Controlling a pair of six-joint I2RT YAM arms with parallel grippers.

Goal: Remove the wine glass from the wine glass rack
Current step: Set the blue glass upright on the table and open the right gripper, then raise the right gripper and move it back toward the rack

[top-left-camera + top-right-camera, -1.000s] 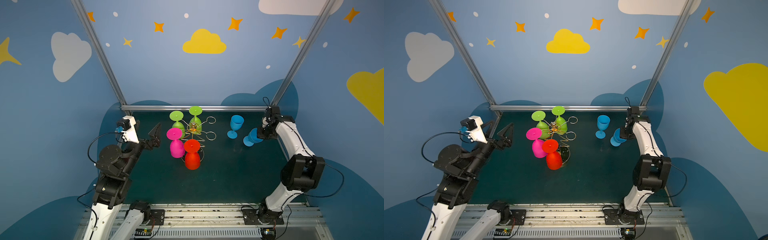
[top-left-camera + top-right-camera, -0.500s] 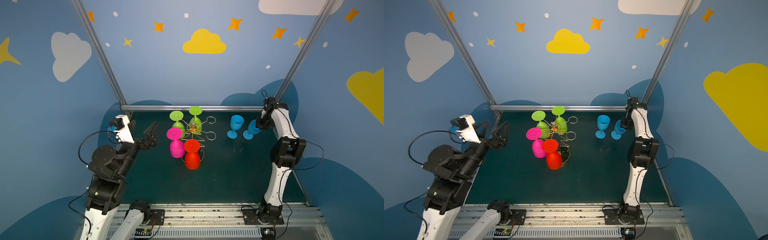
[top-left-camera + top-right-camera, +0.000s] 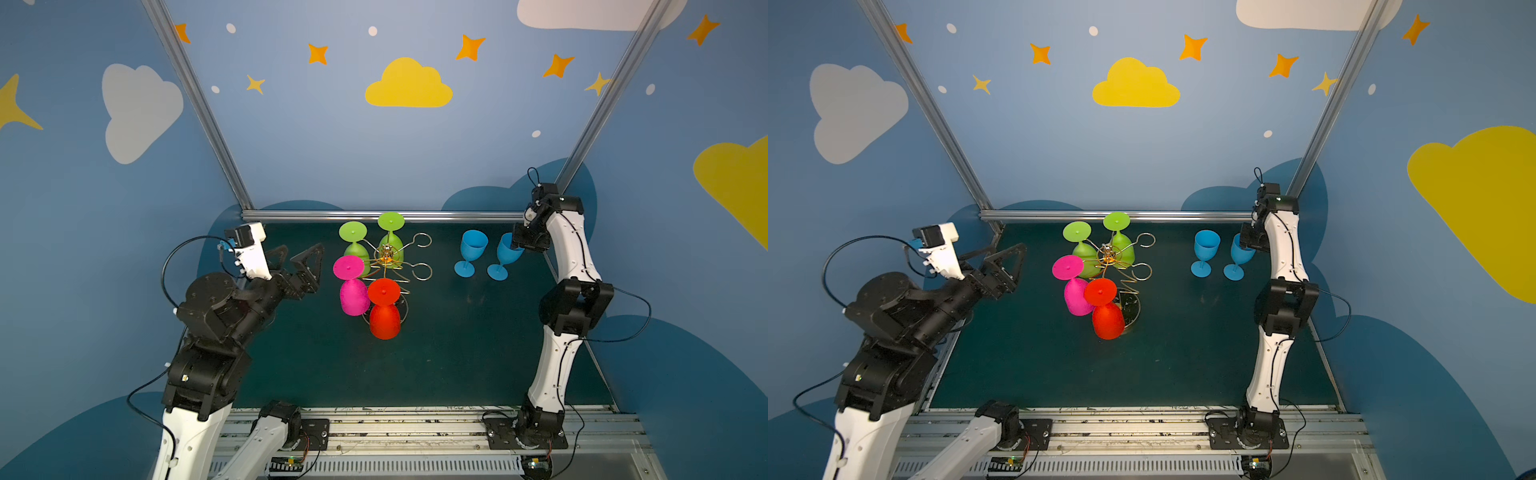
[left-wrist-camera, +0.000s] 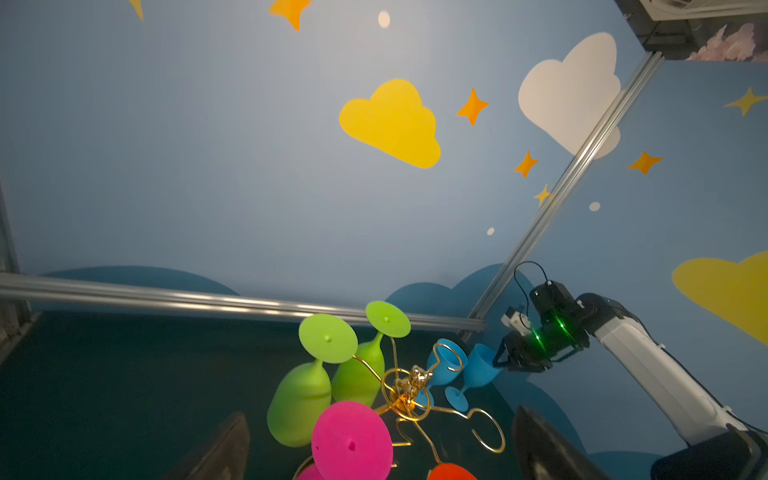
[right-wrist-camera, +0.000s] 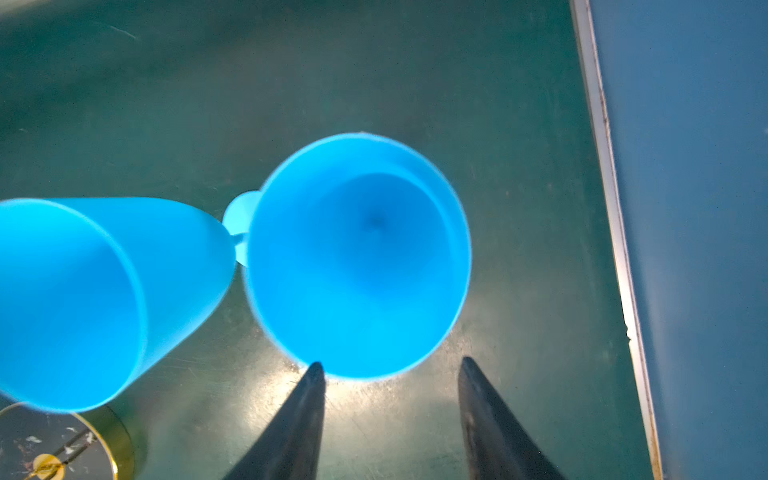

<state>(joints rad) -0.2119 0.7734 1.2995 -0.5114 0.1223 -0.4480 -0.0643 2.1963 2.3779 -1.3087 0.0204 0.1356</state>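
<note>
- Ahead of right gripper (image 5: 389,365) tips: blue glass (image 5: 357,257), upright on table (image 5: 519,208), off rack (image 3: 386,259); rim right at one tip.
- Right jaws parted, nothing clamped between.
- Close beside it, farther from those jaws: second blue glass (image 5: 83,299), also upright; contact unclear.
- Left gripper (image 3: 302,248) spread wide, empty, pointed at rack.
- Near ahead of left jaws: pink glass (image 3: 351,286), hung foot-up on rack.
- Beside and past pink from left jaws: red glass (image 3: 384,309) and two green glasses (image 3: 355,251), hung likewise around rack post.
- On rack side toward right jaws: two wire loops (image 3: 423,240), unloaded.
</note>
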